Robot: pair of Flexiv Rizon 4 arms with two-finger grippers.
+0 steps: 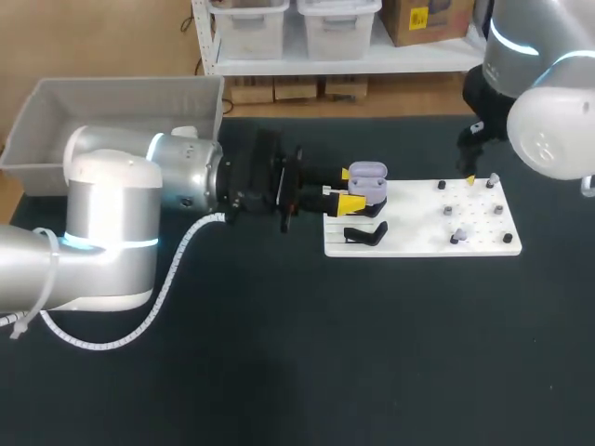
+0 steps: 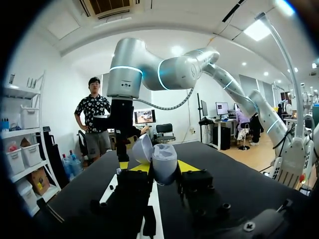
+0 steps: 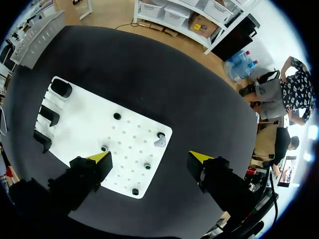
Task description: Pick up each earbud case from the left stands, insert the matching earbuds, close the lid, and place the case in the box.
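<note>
My left gripper [image 1: 346,201] is shut on a lavender earbud case [image 1: 366,178] and holds it over the left end of the white board [image 1: 418,232]. In the left wrist view the case [image 2: 163,162] sits upright between the yellow tips of my left gripper [image 2: 153,168], and its lid [image 2: 141,148] is swung open. My right gripper [image 1: 471,163] hangs open above the board's far right corner. From the right wrist view, my right gripper [image 3: 150,157] is spread wide low over the board [image 3: 94,124]. A lavender earbud [image 3: 160,142] rests on the pegged part.
A black stand [image 1: 366,234] sits at the board's near left, and several stands [image 3: 50,115] line that end. Small pegs and earbuds [image 1: 455,239] dot the right half. A grey bin [image 1: 121,98] stands at the table's far left.
</note>
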